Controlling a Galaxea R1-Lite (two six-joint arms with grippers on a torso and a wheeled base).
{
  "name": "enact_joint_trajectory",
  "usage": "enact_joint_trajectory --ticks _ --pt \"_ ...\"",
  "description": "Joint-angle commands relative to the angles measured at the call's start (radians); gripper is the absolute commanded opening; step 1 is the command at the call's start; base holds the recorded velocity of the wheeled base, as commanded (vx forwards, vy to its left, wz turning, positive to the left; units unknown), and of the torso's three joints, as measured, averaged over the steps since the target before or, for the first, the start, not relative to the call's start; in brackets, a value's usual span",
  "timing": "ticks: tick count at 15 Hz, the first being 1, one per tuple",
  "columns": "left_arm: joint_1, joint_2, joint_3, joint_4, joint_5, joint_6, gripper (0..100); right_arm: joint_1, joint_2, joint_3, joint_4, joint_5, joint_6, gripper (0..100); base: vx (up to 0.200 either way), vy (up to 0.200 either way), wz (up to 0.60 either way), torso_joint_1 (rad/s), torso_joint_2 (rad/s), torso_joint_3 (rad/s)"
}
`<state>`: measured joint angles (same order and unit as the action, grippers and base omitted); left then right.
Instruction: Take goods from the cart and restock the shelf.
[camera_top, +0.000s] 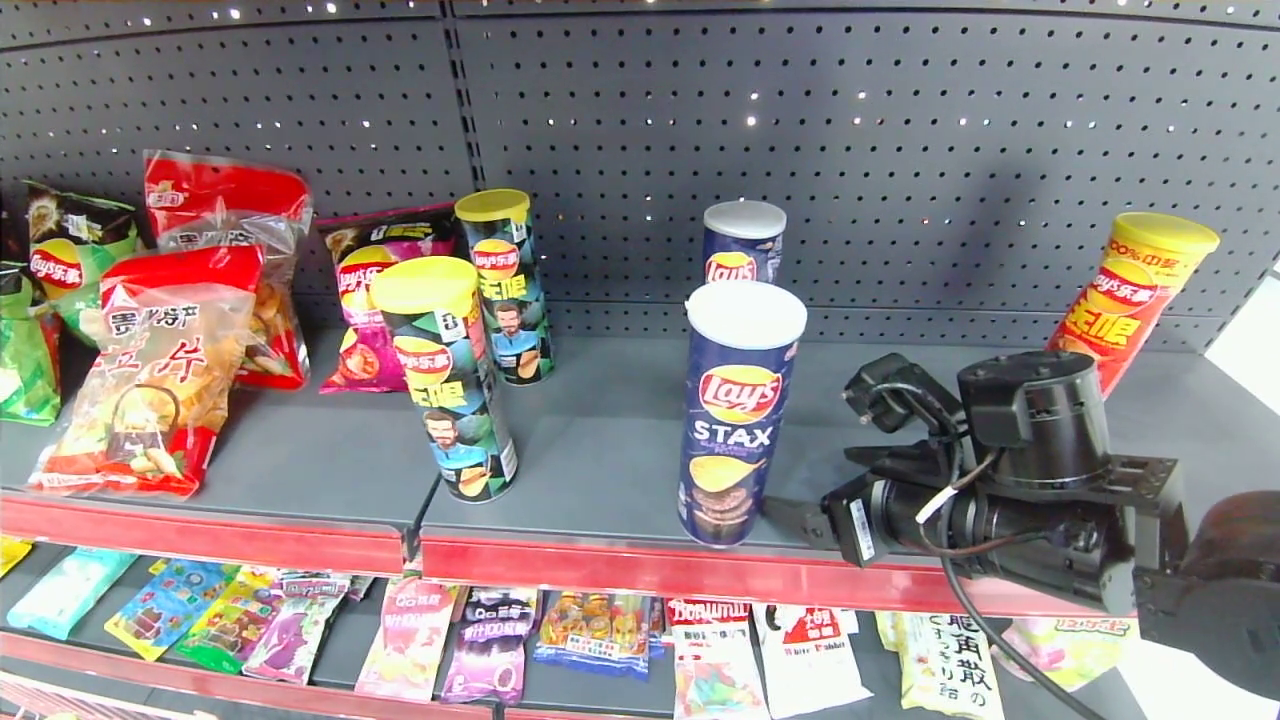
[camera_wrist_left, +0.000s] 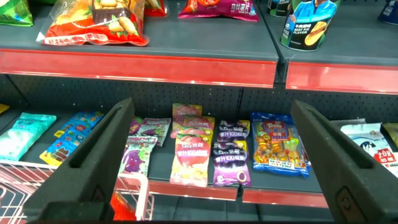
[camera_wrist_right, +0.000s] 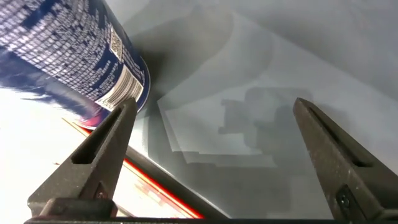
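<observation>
A tall blue chips can (camera_top: 740, 410) with a white lid stands upright at the front edge of the grey upper shelf (camera_top: 620, 450). My right gripper (camera_top: 820, 490) is low on the shelf just right of that can, open. In the right wrist view the can's base (camera_wrist_right: 93, 62) lies outside one finger (camera_wrist_right: 106, 149), and nothing is between the fingers of the right gripper (camera_wrist_right: 214, 106). My left gripper (camera_wrist_left: 211, 106) is open and empty, facing the lower shelf. A corner of the cart (camera_wrist_left: 134, 193) shows below it.
Behind the blue can stands a second blue can (camera_top: 742, 243). Two teal cans with yellow lids (camera_top: 445, 380) (camera_top: 505, 285) stand to the left, with snack bags (camera_top: 150, 370) beyond them. A red can (camera_top: 1135, 295) leans at the back right. Candy packets (camera_wrist_left: 227, 155) fill the lower shelf.
</observation>
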<state>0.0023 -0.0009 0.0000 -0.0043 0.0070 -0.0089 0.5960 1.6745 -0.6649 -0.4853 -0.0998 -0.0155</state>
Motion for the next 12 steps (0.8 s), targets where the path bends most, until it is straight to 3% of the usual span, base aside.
enact_joint_trajectory --ticks 1,12 --pt "0.001 0.001 0.0 0.0 0.001 0.0 100 0.004 -0.005 -0.001 0.001 0.0 0.0 100 0.0 0.0 0.0 0.0 0.0 0.0" --pt "0.001 0.001 0.0 0.0 -0.001 0.0 100 0.004 -0.027 0.018 -0.002 -0.021 0.005 100 0.0 0.0 0.0 0.0 0.0 0.0"
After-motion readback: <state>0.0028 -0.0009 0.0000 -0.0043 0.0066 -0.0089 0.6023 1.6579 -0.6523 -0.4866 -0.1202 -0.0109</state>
